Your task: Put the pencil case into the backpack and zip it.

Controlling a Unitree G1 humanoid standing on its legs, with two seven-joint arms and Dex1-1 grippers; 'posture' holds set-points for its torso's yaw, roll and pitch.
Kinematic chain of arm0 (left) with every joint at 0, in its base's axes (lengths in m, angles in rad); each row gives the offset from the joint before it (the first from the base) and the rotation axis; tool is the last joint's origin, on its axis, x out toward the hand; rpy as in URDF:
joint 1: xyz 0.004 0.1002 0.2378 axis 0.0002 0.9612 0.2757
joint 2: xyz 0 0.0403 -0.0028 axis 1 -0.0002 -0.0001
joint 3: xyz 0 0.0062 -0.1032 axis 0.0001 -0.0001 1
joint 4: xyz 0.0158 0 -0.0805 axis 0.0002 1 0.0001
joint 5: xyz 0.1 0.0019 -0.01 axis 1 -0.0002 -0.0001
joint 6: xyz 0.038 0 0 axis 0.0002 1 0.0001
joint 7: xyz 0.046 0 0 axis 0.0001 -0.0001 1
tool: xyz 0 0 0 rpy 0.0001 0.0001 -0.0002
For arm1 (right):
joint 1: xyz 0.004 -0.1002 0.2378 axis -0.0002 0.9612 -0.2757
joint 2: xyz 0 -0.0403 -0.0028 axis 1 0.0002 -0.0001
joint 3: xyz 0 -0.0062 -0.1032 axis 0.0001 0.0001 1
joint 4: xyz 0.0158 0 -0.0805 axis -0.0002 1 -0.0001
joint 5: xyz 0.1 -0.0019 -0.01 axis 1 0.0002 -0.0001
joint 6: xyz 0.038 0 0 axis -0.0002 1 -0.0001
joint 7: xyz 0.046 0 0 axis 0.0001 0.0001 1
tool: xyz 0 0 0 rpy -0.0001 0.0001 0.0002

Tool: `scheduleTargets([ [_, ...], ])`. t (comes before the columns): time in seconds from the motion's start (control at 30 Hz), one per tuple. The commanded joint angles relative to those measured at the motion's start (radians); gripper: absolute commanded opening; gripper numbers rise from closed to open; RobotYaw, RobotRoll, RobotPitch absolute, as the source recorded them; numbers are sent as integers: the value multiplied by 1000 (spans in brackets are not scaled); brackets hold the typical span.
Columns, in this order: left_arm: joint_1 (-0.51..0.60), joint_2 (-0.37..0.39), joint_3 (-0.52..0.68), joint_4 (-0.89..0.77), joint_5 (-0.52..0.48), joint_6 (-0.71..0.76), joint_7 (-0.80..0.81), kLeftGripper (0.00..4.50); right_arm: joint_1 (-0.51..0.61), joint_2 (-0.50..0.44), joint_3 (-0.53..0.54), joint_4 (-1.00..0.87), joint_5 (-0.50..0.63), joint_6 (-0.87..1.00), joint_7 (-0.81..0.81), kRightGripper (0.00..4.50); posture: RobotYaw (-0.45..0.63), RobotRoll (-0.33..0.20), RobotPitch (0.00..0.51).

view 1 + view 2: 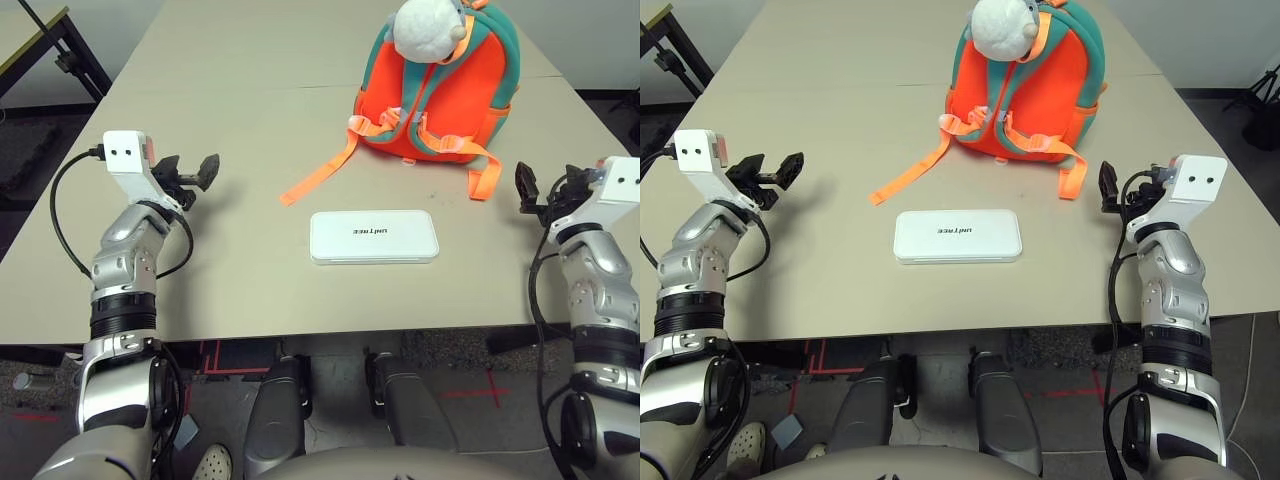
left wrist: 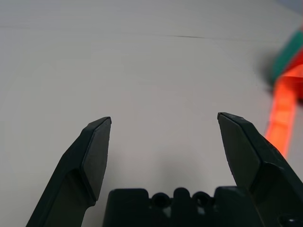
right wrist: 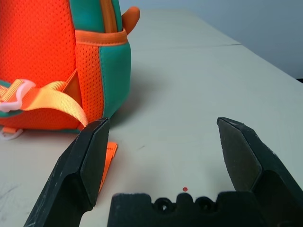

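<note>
While both tools gape empty, the pencil case lies between them, touching neither.

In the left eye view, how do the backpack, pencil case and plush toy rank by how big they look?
1. Backpack, clearly largest.
2. Pencil case, long and flat.
3. Plush toy, smallest, though cut off by the picture's top edge.
</note>
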Motion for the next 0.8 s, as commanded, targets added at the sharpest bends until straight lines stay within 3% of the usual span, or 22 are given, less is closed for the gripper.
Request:
scheduleTargets([
  [0.03, 12, 27, -5, -100, -102, 210, -34, 4500, 19, -3, 7, -9, -13, 4, 6, 4491, -6, 0, 173],
  [0.2, -12, 31, 2, -210, -298, 553, -55, 4500, 25, -1, 32, -35, -24, 18, 12, 4491, -16, 0, 178],
  [0.4, -26, -3, -11, -200, -425, 833, -46, 4500, 57, -9, 71, -92, -47, 46, 35, 4491, -34, 0, 175],
  [0.8, -68, -59, -39, -20, -397, 953, -55, 4500, 119, -37, 103, -191, -70, 122, 73, 4491, -85, 0, 174],
])
